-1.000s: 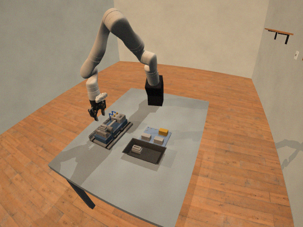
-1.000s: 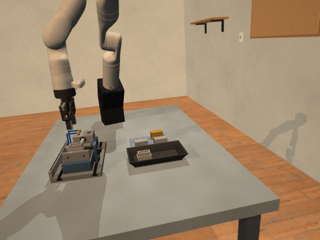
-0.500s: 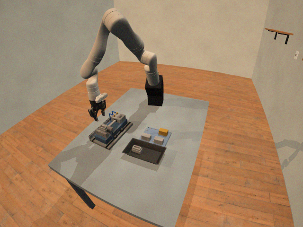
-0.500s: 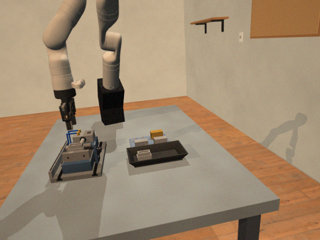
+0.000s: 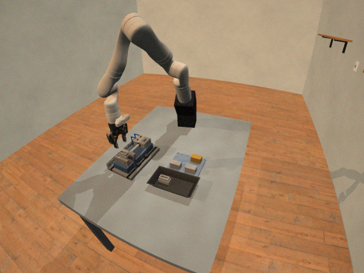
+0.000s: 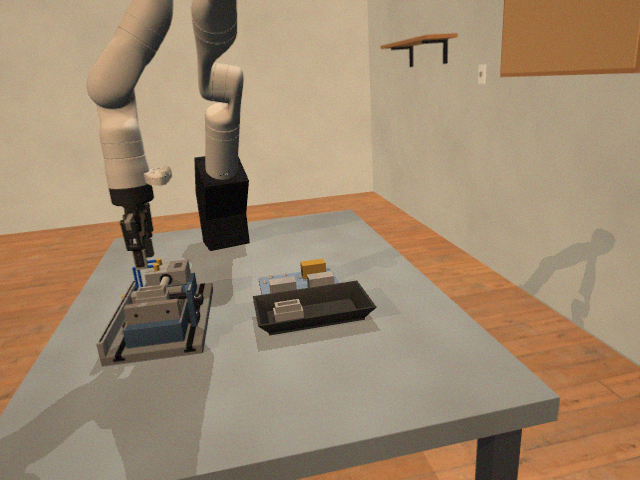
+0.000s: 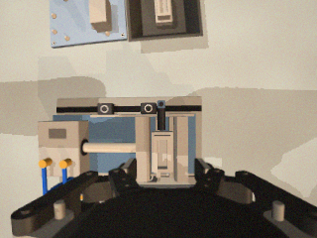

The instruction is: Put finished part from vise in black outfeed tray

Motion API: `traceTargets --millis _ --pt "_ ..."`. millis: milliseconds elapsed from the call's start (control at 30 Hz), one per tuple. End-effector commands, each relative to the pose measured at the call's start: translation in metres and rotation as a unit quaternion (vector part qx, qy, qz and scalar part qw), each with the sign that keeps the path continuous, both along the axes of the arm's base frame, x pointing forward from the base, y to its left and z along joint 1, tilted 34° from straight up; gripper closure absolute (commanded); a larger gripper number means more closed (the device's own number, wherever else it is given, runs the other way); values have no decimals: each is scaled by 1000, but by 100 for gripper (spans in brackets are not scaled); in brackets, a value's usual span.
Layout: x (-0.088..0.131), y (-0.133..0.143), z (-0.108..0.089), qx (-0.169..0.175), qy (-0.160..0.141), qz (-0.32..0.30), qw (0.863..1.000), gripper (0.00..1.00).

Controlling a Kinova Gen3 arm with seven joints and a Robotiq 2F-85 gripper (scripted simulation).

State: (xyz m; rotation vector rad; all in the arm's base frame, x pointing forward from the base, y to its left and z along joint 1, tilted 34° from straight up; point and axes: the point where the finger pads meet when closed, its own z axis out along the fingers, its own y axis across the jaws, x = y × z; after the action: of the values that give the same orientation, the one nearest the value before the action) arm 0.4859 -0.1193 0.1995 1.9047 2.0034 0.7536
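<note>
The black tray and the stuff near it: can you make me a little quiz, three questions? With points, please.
1. True or false: the block in the black tray (image 5: 176,185) (image 6: 336,311) (image 7: 194,20) has its pocket facing up.
2. What colour is the one block on the blue board (image 5: 183,158) (image 6: 264,284) (image 7: 74,30) that isn't pale? A) green B) orange-yellow C) red
3. Fill in: the tool (image 5: 120,143) (image 6: 144,260) (image 7: 165,167) is ____ , with nothing in it.

Key: 1 true; 2 B; 3 open

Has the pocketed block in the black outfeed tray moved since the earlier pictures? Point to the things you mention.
No, the pocketed block (image 5: 164,179) (image 6: 288,310) (image 7: 163,12) sits at the same end of the black outfeed tray (image 5: 180,187) (image 6: 338,310) (image 7: 195,20).
</note>
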Motion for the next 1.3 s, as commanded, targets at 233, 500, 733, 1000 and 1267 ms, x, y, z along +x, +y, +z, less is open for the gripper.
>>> traceTargets --millis 233,500,733,1000,1267 --pt "7 2 -17 0 4 -1 1000 33" --pt "15 5 -29 0 4 -1 1000 33" --pt "19 7 -35 0 4 -1 1000 33" --pt "22 8 -40 0 4 -1 1000 33" --pt "22 8 -41 0 4 -1 1000 33"
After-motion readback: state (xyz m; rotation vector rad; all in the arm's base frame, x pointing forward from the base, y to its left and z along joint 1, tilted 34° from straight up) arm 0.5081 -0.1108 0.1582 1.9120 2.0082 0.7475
